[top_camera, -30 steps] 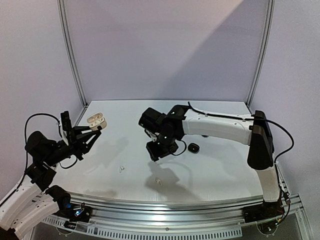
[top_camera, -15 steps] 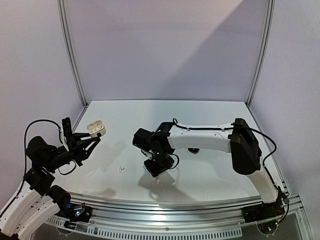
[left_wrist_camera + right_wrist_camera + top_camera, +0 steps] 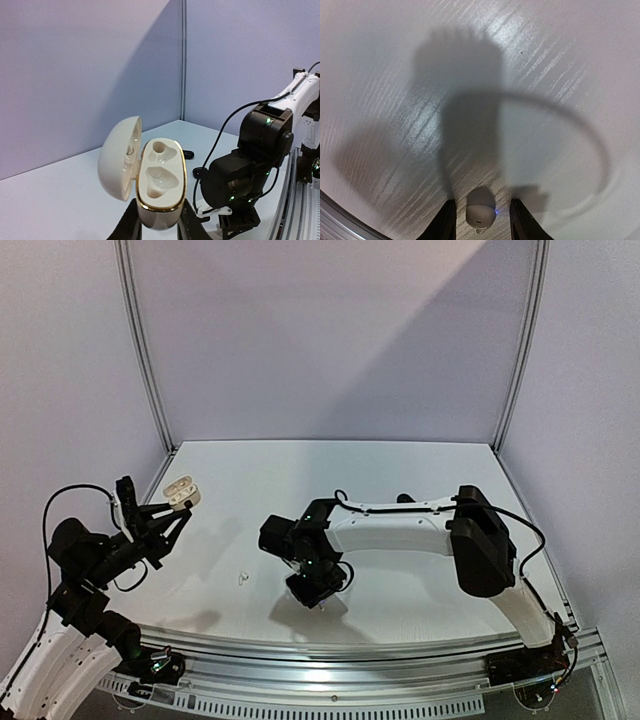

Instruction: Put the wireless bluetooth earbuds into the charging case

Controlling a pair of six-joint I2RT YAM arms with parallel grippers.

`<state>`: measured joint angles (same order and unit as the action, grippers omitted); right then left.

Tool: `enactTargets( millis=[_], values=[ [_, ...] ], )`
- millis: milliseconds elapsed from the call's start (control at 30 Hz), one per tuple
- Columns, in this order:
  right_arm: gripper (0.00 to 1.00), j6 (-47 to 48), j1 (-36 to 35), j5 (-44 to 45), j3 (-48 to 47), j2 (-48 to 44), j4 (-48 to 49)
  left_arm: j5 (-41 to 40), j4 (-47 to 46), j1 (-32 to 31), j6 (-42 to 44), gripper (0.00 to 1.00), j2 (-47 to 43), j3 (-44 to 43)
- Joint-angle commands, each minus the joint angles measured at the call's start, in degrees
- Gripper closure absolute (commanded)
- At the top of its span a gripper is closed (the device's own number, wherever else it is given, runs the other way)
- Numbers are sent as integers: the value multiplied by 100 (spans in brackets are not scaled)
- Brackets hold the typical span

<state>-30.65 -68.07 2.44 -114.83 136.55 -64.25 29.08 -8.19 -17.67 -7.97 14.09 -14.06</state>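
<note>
Left of the top view: left end effector (image 3: 172, 512) held above the counter (image 3: 400, 465), pinching a white charging case (image 3: 181, 492). Clear only in the left wrist view — lid hinged open to the left, gold rim, two moulded wells bare, fingers (image 3: 131, 222) clamped on the lower body of the case. Low centre of the top view: right end effector (image 3: 315, 590) down at the counter, its opening hidden there by the wrist. Told from the bottom edge of the right wrist view: spread, a finger either side of a white earbud (image 3: 480, 212) lying on the counter, a sliver of gap on each side. Visible from above only — second white earbud (image 3: 241, 579) on the counter, left of the right end effector, untouched.
</note>
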Motion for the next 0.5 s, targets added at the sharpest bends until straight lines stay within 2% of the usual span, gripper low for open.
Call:
enactTargets(
  millis=[0, 467],
  values=[
    [65, -51, -17, 72, -108, 170, -262, -24, 62, 251, 88, 100, -104, 43],
    [77, 65, -69, 153, -525, 358, -373, 45, -18, 267, 134, 100, -134, 117]
  ],
)
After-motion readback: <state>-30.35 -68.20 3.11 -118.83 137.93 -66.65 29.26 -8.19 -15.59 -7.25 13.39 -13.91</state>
